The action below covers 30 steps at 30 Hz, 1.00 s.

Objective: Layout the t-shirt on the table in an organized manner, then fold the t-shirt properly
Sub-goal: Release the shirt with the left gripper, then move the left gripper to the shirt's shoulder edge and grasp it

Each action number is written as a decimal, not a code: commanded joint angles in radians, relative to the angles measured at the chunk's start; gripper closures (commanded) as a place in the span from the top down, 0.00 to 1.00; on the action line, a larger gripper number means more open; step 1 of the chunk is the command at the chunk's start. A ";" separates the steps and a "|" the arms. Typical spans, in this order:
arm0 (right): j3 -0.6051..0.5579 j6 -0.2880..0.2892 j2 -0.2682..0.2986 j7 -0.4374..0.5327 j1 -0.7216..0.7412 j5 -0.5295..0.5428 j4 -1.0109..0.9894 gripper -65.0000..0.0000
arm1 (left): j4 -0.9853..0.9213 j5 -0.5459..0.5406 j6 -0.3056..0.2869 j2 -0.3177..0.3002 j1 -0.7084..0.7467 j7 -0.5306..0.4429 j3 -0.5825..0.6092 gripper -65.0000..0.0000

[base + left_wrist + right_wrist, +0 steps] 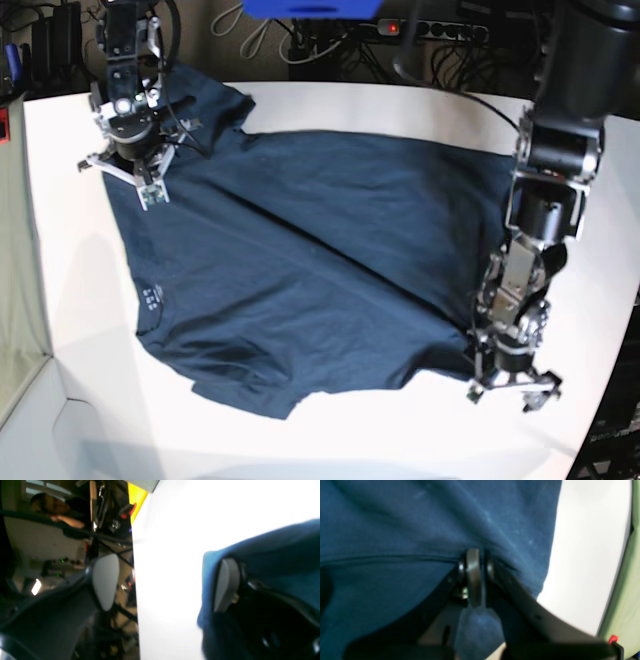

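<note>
**Ana:** Pincer first: the left pincer (pixel 512 388) has its jaws spread apart, low at the near corner of the t-shirt (pixel 320 260). From its wrist, one fingertip (pixel 226 585) sits against the blue hem and the other is out over the bare white surface (pixel 170 555), with nothing between the 2. The right pincer (pixel 476 576) is pressed together on a pinch of cloth near a seam, up at the far sleeve corner.

**Ben:** And the shirt itself?

**Ana:** Spread across the middle of the white surface, mostly flat, its small white label mark (pixel 150 296) facing up. A long diagonal crease runs through the body, and the near hem looks bunched and rumpled.

**Ben:** So layout isn't finished.

**Ana:** I'd judge not. To do it well, keep the far corner pinned as the anchor and let the left take the near hem cleanly, both layers if possible, then draw outward, away from the anchor, low over the surface. A gentle, even pull should ease the crease; a jerk could drag the whole shirt.
</note>
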 commanded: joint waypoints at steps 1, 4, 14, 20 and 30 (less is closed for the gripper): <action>-0.003 0.037 -0.003 -0.101 -0.011 0.018 -0.024 0.08 | 0.033 0.001 0.021 -0.018 -0.038 -0.006 -0.034 0.79; -0.003 0.037 -0.003 -0.101 -0.008 0.018 -0.024 0.08 | 0.033 0.001 0.020 -0.018 -0.036 -0.003 -0.111 0.79; -0.003 0.037 -0.008 -0.101 -0.009 0.018 -0.024 0.08 | -0.040 -0.025 -0.125 -0.018 -0.105 0.070 -0.134 0.80; -0.003 0.037 -0.010 -0.104 -0.015 0.018 -0.024 0.08 | -0.098 -0.374 -0.256 -0.004 -0.179 0.219 -0.132 0.79; -0.002 0.037 -0.011 -0.107 -0.015 0.018 -0.024 0.08 | -0.101 -0.533 -0.181 -0.070 -0.268 0.213 -0.131 0.79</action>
